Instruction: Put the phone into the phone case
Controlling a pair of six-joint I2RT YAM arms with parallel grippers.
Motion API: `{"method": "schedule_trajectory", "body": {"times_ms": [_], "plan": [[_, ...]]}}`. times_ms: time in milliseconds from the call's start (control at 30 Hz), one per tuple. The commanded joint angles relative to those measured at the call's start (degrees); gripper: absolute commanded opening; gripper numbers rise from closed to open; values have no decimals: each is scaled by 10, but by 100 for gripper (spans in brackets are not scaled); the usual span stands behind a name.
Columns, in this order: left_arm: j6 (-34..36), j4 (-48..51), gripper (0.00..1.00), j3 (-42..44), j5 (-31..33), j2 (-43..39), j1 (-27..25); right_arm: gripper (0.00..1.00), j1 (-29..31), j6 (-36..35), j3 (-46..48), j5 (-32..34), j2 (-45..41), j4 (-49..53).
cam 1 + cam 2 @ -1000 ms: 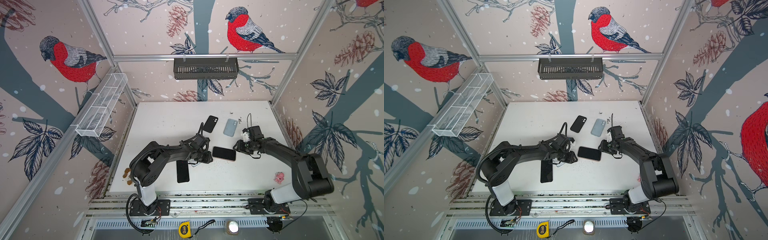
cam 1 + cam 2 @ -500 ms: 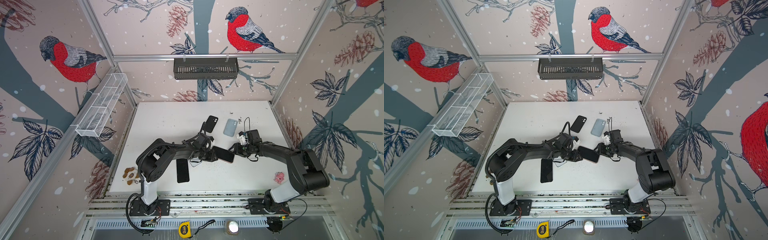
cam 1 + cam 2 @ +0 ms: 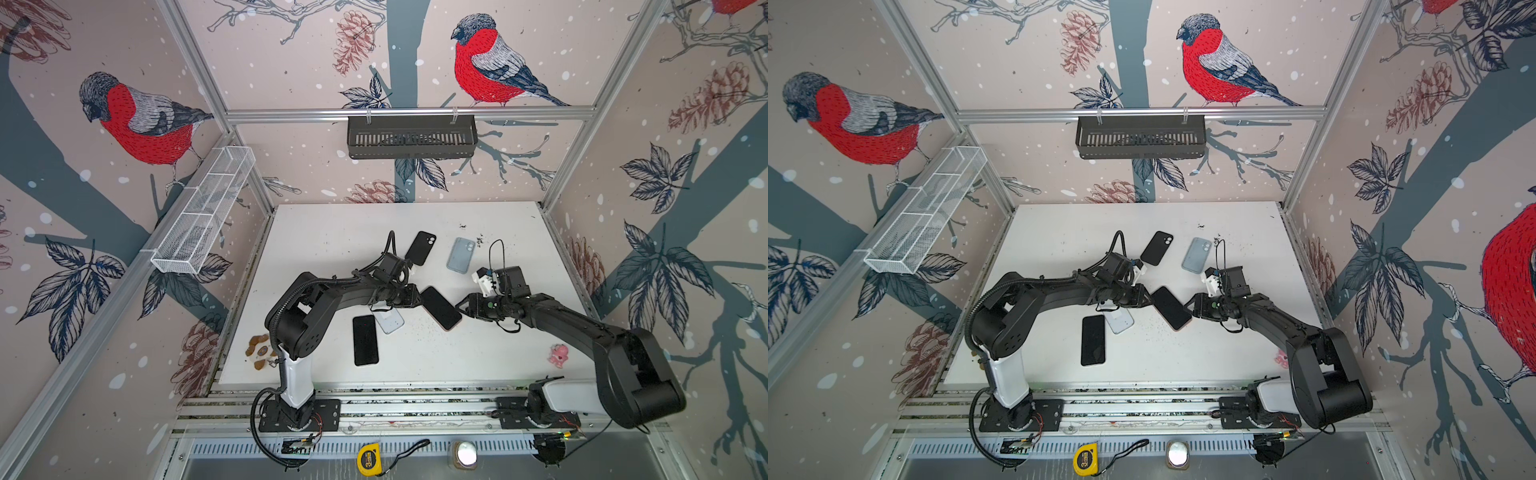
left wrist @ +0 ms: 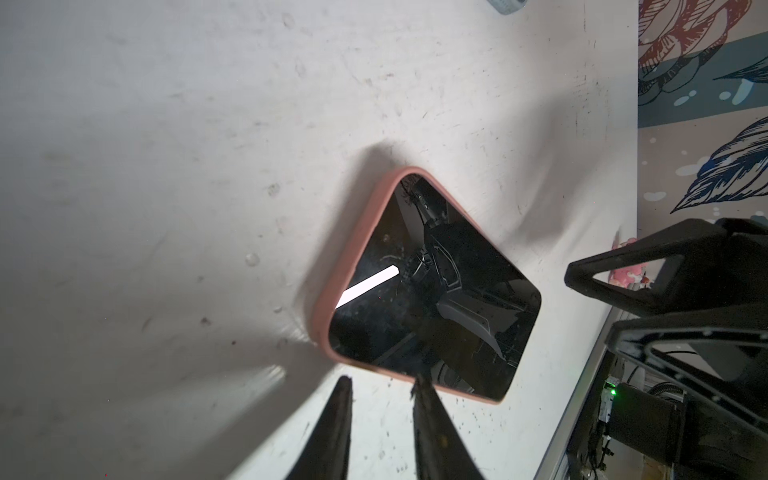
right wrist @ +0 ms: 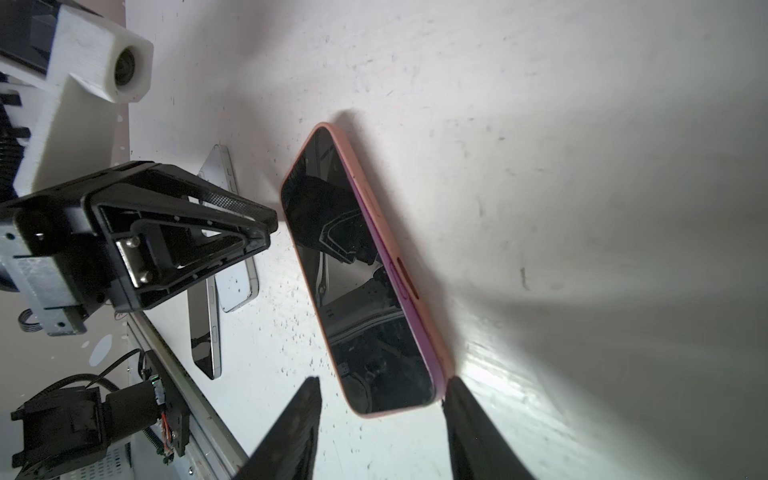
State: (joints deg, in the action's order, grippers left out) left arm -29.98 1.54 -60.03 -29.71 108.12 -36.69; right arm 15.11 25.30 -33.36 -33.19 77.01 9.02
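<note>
2 claws, both empty: left claw point(image 4: 382, 380) narrowly parted, right claw point(image 5: 383, 380) wider | 1 pink-cased phone point(image 3: 440, 308) between

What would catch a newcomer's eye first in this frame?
The big red-breasted birds on the walls stand out first. Below them, at the middle of the table, the left gripper and right gripper, both open, flank a pink-edged phone lying screen up.
</note>
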Motion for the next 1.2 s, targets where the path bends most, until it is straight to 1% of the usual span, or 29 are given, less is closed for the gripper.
{"method": "schedule_trajectory", "body": {"times_ms": [0, 133, 367, 433, 500, 700, 967, 1167], "plan": [[7, 22, 28, -14, 4, 0, 1, 50, -4, -20, -2, 25, -4, 34], [24, 61, 28, -49, 29, 16, 1, 47, 1, -13, 7, 28, -8, 35], [80, 196, 28, -144, 141, 60, -13, 45, 11, -8, 13, 30, -8, 33], [90, 213, 27, -155, 170, 61, -21, 45, 11, -8, 11, 30, -8, 34], [94, 218, 28, -160, 184, 57, -28, 45, 14, -8, 9, 32, -8, 35], [99, 229, 27, -169, 185, 71, -35, 45, 26, -5, 0, 39, 2, 39], [101, 223, 27, -159, 180, 74, -36, 44, 47, -10, -20, 72, 16, 65], [100, 219, 27, -151, 176, 71, -36, 39, 61, -13, -32, 97, 29, 77]]}}
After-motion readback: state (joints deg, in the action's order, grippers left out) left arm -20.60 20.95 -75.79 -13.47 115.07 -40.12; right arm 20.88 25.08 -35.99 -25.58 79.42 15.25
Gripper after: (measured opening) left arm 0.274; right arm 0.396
